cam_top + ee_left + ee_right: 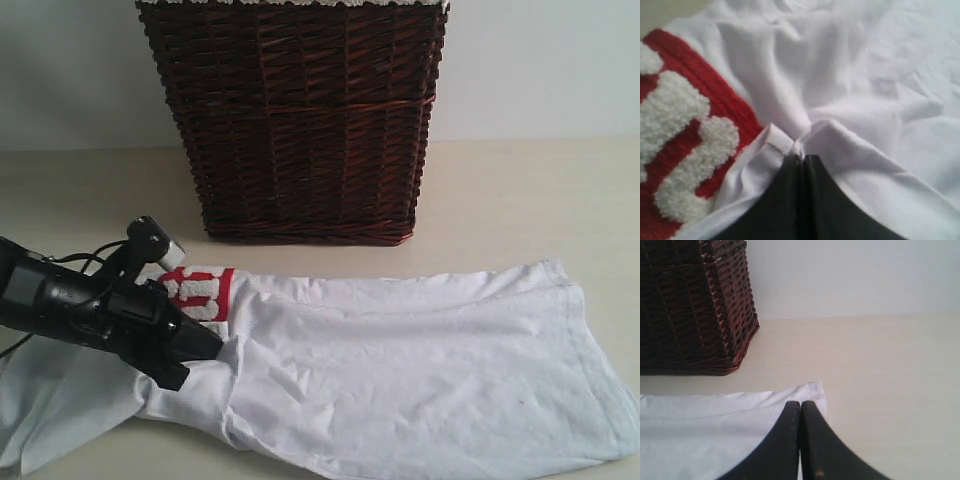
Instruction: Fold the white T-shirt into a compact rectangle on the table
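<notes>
Exterior: a soft, creased white T-shirt lay spread over the near part of the matte cream-beige table. It was in front of a dark brown woven wicker basket with white lace trim at the rim, not touching it. The black left gripper sat at the left, tip down on the shirt, just beside a red patch with fuzzy white lettering. Only part of the letters showed, not readable. Jaw state was unclear from here. The right gripper was outside this view.

Left wrist: the close-up filled that gap. The left gripper was closed, pinching a ridge of white fabric at its tips, with cloth gathered in folds toward them. The lettering was looped terry pile on a ribbed red ground, too cropped to read.

Right wrist: the only view of the right gripper. Its black tapered fingers were pressed together with nothing visible between them, overlapping the shirt's hemmed corner only in this view. They weren't touching the cloth. The shirt edge lay flat on the table. The basket stood apart, with a plain pale wall behind.
</notes>
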Robot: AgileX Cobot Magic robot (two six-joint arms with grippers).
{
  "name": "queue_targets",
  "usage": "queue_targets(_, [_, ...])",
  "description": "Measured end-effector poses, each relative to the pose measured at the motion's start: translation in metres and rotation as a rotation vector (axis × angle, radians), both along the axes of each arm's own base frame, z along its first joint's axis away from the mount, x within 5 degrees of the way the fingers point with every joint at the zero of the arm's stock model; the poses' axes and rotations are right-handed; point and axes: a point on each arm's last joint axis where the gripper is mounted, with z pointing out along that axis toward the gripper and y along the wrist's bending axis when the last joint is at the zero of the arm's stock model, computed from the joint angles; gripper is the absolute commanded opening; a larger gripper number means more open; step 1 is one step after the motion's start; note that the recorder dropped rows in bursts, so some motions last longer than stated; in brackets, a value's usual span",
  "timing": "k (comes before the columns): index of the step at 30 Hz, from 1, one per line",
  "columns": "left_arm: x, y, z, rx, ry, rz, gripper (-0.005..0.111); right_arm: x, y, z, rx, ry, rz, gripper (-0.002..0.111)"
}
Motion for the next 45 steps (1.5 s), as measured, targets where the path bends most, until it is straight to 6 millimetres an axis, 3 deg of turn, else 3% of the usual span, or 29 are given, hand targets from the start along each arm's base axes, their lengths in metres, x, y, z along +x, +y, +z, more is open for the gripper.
queue_targets(6, [-0.006,-0.014,0.0,-0.027,0.017,-0.01,0.003,0.0,0.0,0.0,0.0,0.0,0.0,0.0])
queue_targets(9, [-0.006,-0.015,0.002,-0.03,0.011,-0.009,0.019,0.0,0.0,0.0,0.0,0.0,0.0,0.0])
queue_targets(14, [-0.006,-0.014,0.012,-0.019,-0.03,-0.013,0.058,0.0,0.0,0.0,0.0,0.0,0.0,0.0])
queue_targets(16, [-0.006,-0.013,0.017,-0.016,-0.048,-0.009,0.066,0.0,0.0,0.0,0.0,0.0,0.0,0.0])
queue_targets(26, [0.003,-0.002,0.057,0.065,-0.211,0.115,0.066,0.0,0.0,0.0,0.0,0.0,0.0,0.0])
queue_targets(33, [0.01,0.029,0.085,0.254,-0.305,0.441,0.066,0.0,0.0,0.0,0.0,0.0,0.0,0.0])
queue_targets(39, [-0.009,0.059,0.068,0.459,-0.262,0.632,0.066,0.0,0.0,0.0,0.0,0.0,0.0,0.0])
queue_targets(45, [-0.022,0.067,0.058,0.517,-0.23,0.649,0.066,0.0,0.0,0.0,0.0,0.0,0.0,0.0])
